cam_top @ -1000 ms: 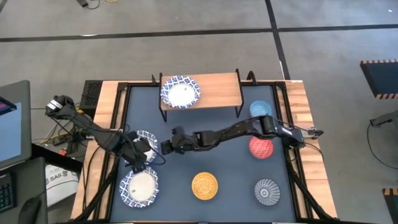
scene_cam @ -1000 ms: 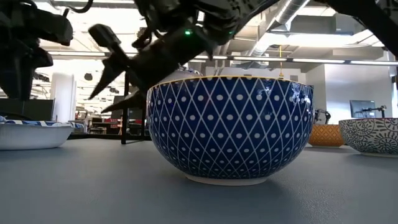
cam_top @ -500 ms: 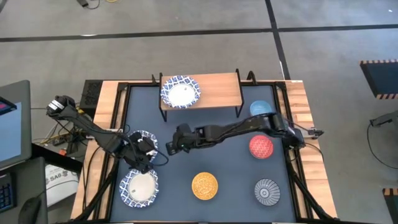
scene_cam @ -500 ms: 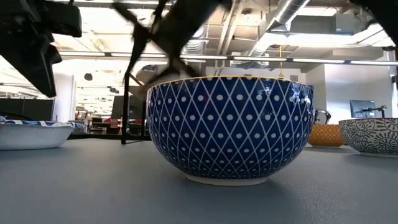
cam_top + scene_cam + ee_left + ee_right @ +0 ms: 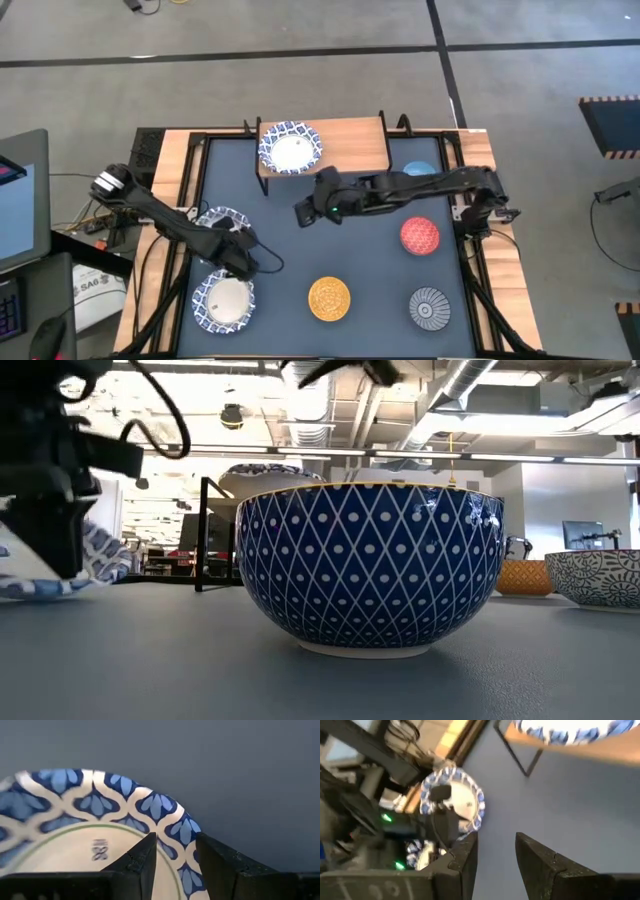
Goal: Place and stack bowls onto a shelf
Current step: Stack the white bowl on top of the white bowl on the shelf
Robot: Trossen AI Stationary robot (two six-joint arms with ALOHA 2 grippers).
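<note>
My left gripper (image 5: pixel 238 252) is part open around the rim of a wide blue-and-white patterned bowl (image 5: pixel 220 222) at the table's left side. In the low view this bowl (image 5: pixel 95 555) stands tilted under the gripper (image 5: pixel 50 490). A second patterned bowl (image 5: pixel 225 300) sits flat nearer the near edge. A third (image 5: pixel 290 148) rests on the left end of the wooden shelf (image 5: pixel 350 145). My right gripper (image 5: pixel 302 212) hovers open mid-table, just in front of the shelf; its wrist view (image 5: pixel 495 837) looks toward the tilted bowl (image 5: pixel 452 795). My left gripper straddles the patterned bowl's rim (image 5: pixel 172 822) on the side facing the table's middle. One finger (image 5: pixel 142 857) lies over the white inside and the other stands outside the rim. The bowl is tilted, its side at the gripper low by the table and its far-left side raised.
Small bowls stand on the right half: light blue (image 5: pixel 418 175), red (image 5: pixel 420 236), yellow (image 5: pixel 329 298) and grey-blue striped (image 5: pixel 430 308). A blue diamond-patterned bowl (image 5: pixel 370 565) fills the middle of the low view. The shelf's right part is bare wood.
My right gripper has drawn back from beside the left bowl toward the far right, and rose out of the low view. My left gripper has shifted slightly toward the table's middle. The bowl under it has tipped from flat, the side at the gripper going down.
</note>
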